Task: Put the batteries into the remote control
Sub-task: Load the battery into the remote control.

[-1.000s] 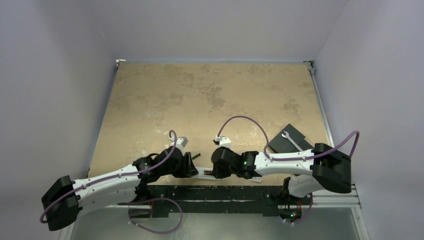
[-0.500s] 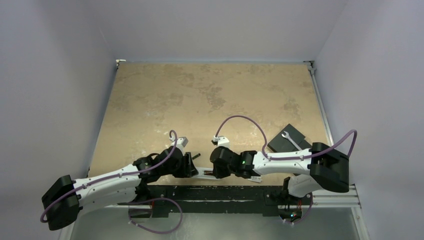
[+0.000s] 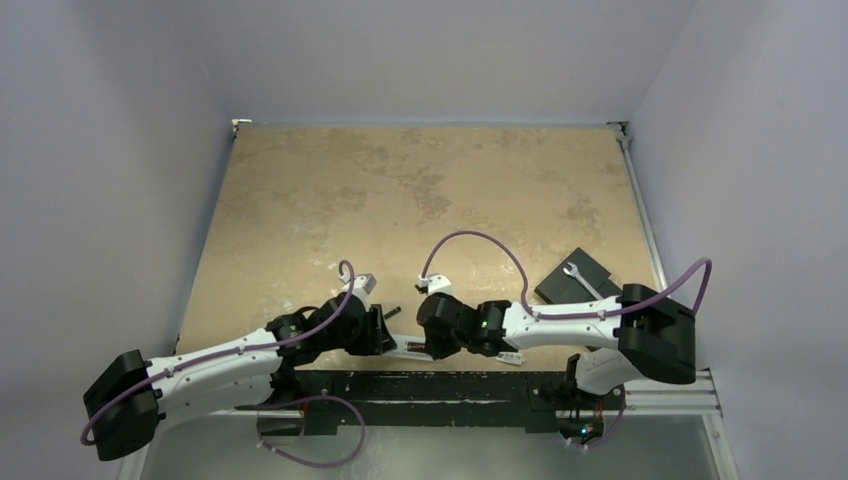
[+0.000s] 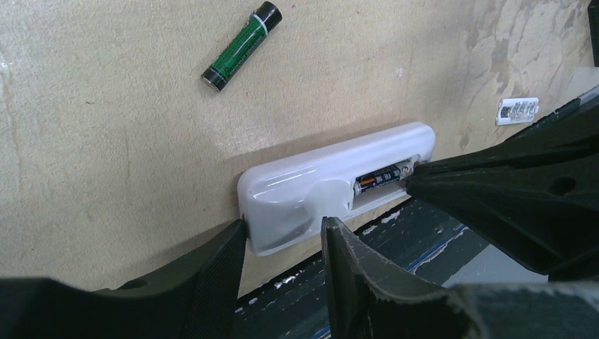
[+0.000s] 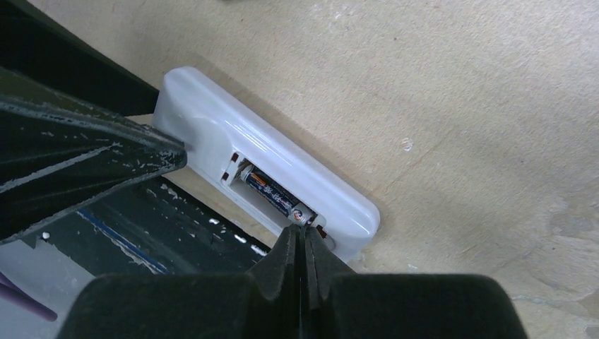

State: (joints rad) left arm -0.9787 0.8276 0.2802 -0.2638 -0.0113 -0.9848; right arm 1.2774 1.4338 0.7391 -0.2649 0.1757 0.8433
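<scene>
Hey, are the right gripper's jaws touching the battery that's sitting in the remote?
Touching. The right wrist view shows the right gripper, jaws shut, with its tip against the end of the battery in the remote.

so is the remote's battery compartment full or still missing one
Missing one. One battery sits in the open compartment of the remote control; the second battery lies loose on the table.

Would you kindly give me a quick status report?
Left claw grips white oblong remote. Right claw shut, pressing seated dark battery. Green-black spare battery loose.
</scene>
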